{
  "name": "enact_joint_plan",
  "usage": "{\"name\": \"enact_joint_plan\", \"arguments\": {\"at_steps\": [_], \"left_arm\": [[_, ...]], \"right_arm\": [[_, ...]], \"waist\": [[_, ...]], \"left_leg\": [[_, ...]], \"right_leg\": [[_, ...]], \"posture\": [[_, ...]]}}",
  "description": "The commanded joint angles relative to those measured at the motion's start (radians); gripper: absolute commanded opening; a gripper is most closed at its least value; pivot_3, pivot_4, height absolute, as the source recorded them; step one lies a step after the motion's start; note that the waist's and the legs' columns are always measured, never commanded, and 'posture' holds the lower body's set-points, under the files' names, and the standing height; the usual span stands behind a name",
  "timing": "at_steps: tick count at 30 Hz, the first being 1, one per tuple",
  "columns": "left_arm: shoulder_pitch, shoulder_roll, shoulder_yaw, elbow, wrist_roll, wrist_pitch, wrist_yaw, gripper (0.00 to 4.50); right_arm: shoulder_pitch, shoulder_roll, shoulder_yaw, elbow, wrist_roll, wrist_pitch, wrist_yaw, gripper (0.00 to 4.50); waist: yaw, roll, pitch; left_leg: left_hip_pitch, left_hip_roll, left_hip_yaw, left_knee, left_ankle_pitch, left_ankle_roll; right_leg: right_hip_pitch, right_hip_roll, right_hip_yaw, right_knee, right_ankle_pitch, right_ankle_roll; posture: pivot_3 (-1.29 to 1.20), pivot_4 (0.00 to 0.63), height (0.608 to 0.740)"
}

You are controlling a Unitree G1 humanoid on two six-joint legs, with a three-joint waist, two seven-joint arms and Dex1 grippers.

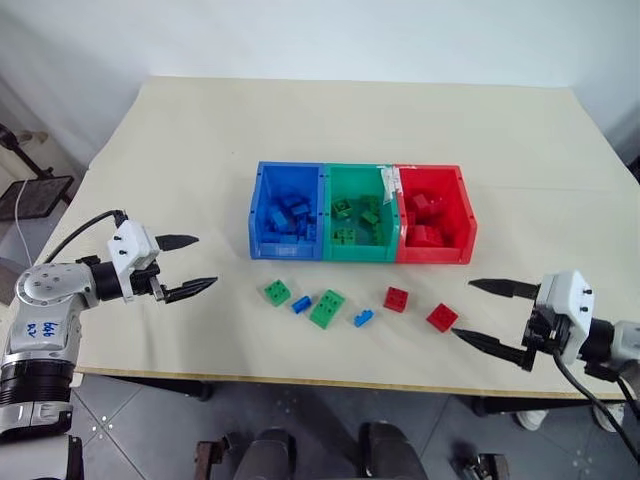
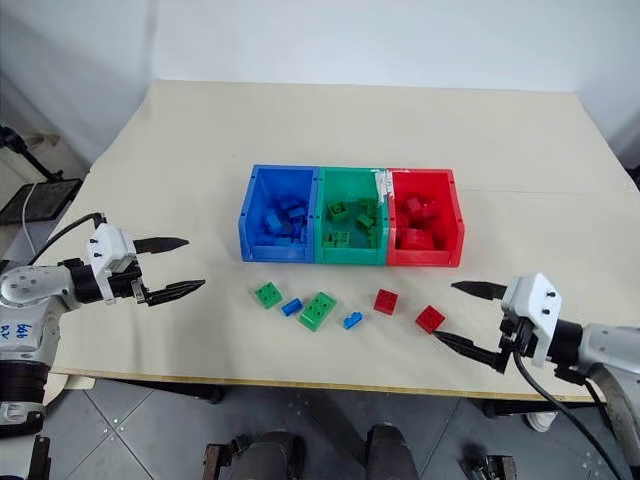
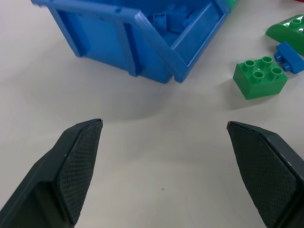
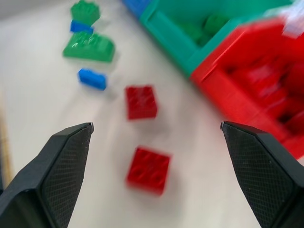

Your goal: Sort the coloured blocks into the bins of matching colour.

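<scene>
Six loose blocks lie in a row on the desk (image 1: pixel 200 150) before the bins. The nearest red block (image 1: pixel 441 317) sits just ahead of the right gripper (image 1: pixel 490 314); the square green block (image 1: pixel 277 292) lies nearest the left gripper (image 1: pixel 190 266). Both jaws are spread wide and empty.

Legible text: none with certainty. Blue handwritten marks stand on the grey casing of the left arm (image 1: pixel 45 328), at the near left of the scene; the characters cannot be made out. A white label or strip of tape (image 1: pixel 389 184) sits on the rim between the green bin (image 1: pixel 362 250) and the red bin (image 1: pixel 436 254); nothing on it can be read. No brand, number or sign shows on the blue bin (image 1: pixel 285 248), the blocks or the table (image 1: pixel 200 150)
</scene>
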Motion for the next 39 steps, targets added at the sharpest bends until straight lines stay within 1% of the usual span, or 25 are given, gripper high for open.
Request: {"name": "enact_joint_plan", "arguments": {"at_steps": [1,3,5,8,11,13,14,16,19,21,23,27,30,33,35,39], "left_arm": [[0.0,0.001,-0.005,-0.046,-0.006,0.015,0.003,4.47],[0.0,-0.014,-0.012,-0.069,-0.008,0.012,0.01,4.47],[-0.008,-0.039,-0.032,-0.125,-0.029,0.043,0.008,4.47],[-0.002,-0.057,-0.096,-0.226,-0.034,0.051,-0.054,4.47],[0.0,-0.078,-0.147,-0.297,-0.033,0.052,-0.081,4.47],[0.005,-0.093,-0.191,-0.343,-0.031,0.041,-0.114,4.47],[0.01,-0.094,-0.203,-0.359,-0.034,0.043,-0.126,4.47],[0.019,-0.093,-0.214,-0.379,-0.042,0.047,-0.144,4.47],[0.017,-0.102,-0.213,-0.403,-0.06,0.072,-0.143,4.47],[0.017,-0.104,-0.211,-0.417,-0.065,0.088,-0.135,4.47],[0.023,-0.105,-0.211,-0.435,-0.072,0.105,-0.131,4.47],[0.039,-0.106,-0.21,-0.463,-0.08,0.125,-0.124,4.47],[0.045,-0.105,-0.206,-0.476,-0.082,0.133,-0.115,4.47],[0.047,-0.104,-0.197,-0.477,-0.082,0.14,-0.102,4.5],[0.052,-0.101,-0.196,-0.471,-0.08,0.134,-0.103,4.5],[0.056,-0.102,-0.194,-0.463,-0.079,0.129,-0.1,4.5]], "right_arm": [[0.016,0.028,-0.067,-0.058,0.024,0.011,-0.051,4.5],[0.042,0.05,-0.09,-0.085,0.032,0.026,-0.084,4.5],[0.101,0.074,-0.133,-0.121,0.027,0.03,-0.108,4.5],[0.194,0.099,-0.211,-0.147,0.015,0.032,-0.131,4.5],[0.274,0.099,-0.263,-0.148,0.001,0.062,-0.142,4.5],[0.353,0.082,-0.277,-0.137,-0.07,0.074,-0.147,4.5],[0.369,0.081,-0.279,-0.141,-0.077,0.074,-0.144,4.5],[0.353,0.072,-0.266,-0.175,-0.06,0.124,-0.173,4.5],[0.298,-0.001,-0.194,-0.259,-0.059,0.333,-0.256,4.5],[0.212,-0.044,-0.138,-0.309,-0.03,0.484,-0.326,4.5],[0.104,-0.053,-0.094,-0.333,0.021,0.628,-0.397,4.5],[0.003,-0.112,0.025,-0.354,-0.007,0.77,-0.441,4.5],[-0.06,-0.102,0.089,-0.339,-0.017,0.828,-0.488,4.5],[-0.104,-0.076,0.139,-0.327,-0.016,0.841,-0.501,3.87],[-0.105,-0.068,0.14,-0.331,-0.017,0.839,-0.505,3.26],[-0.105,-0.052,0.148,-0.332,-0.019,0.843,-0.517,1.88]], "waist": [[0.0,0.0,0.0],[0.002,0.0,0.0],[0.009,0.0,0.0],[0.023,0.0,0.0],[0.025,0.0,0.0],[0.027,0.0,0.0],[0.027,0.0,0.0],[0.021,0.0,0.0],[-0.001,0.001,0.0],[-0.003,0.001,0.0],[0.0,0.001,0.0],[0.014,0.001,0.0],[0.023,0.001,0.0],[0.025,0.001,0.0],[0.026,0.001,0.0],[0.025,0.001,0.0]], "left_leg": [[0.0,0.0,0.0,0.0,0.0,0.0],[0.0,0.0,0.0,0.0,0.0,0.0],[0.0,0.0,-0.001,0.001,0.0,0.0],[-0.001,0.0,-0.001,0.001,0.0,0.0],[-0.001,0.0,0.0,0.001,0.0,0.001],[0.0,0.0,0.0,0.001,-0.001,0.001],[0.0,-0.001,0.0,0.001,-0.001,0.001],[0.0,-0.001,0.001,0.0,-0.001,0.001],[0.001,0.0,0.002,0.001,-0.001,0.001],[0.003,0.001,0.003,0.001,-0.001,0.002],[0.002,0.002,0.001,0.001,-0.001,0.001],[-0.001,0.001,-0.002,0.001,-0.001,0.001],[-0.002,0.0,-0.001,0.001,-0.001,0.002],[-0.002,0.0,-0.001,0.001,-0.001,0.002],[-0.002,0.0,-0.001,0.001,-0.001,0.002],[-0.002,0.0,-0.001,0.001,-0.001,0.002]], "right_leg": [[0.0,0.0,0.0,0.0,0.0,0.0],[0.0,0.0,0.0,0.0,0.0,0.0],[0.0,0.0,0.0,0.0,0.0,0.0],[0.001,-0.001,0.0,-0.001,0.001,0.001],[0.002,-0.001,0.001,-0.002,0.002,0.001],[0.002,0.0,0.001,-0.003,0.002,0.001],[0.002,0.0,0.001,-0.003,0.002,0.001],[0.002,0.001,0.002,-0.003,0.002,0.001],[0.001,0.002,0.003,-0.003,0.003,0.0],[0.001,0.002,0.004,-0.004,0.003,0.0],[0.001,0.003,0.003,-0.004,0.003,-0.001],[0.0,0.001,0.002,-0.004,0.003,-0.001],[0.0,0.0,0.002,-0.004,0.003,-0.001],[0.0,0.001,0.001,-0.006,0.003,0.0],[0.0,0.001,0.001,-0.007,0.003,0.0],[0.0,0.001,0.001,-0.005,0.003,0.0]], "posture": [[0.0,0.15,0.74],[0.0,0.15,0.74],[0.0,0.15,0.74],[0.0,0.15,0.74],[0.0,0.15,0.74],[0.0,0.15,0.74],[0.0,0.15,0.74],[0.0,0.15,0.74],[0.0,0.15,0.74],[0.0,0.15,0.74],[0.0,0.15,0.74],[0.0,0.15,0.74],[0.0,0.15,0.74],[0.0,0.15,0.74],[0.0,0.15,0.74],[0.0,0.15,0.74]]}}
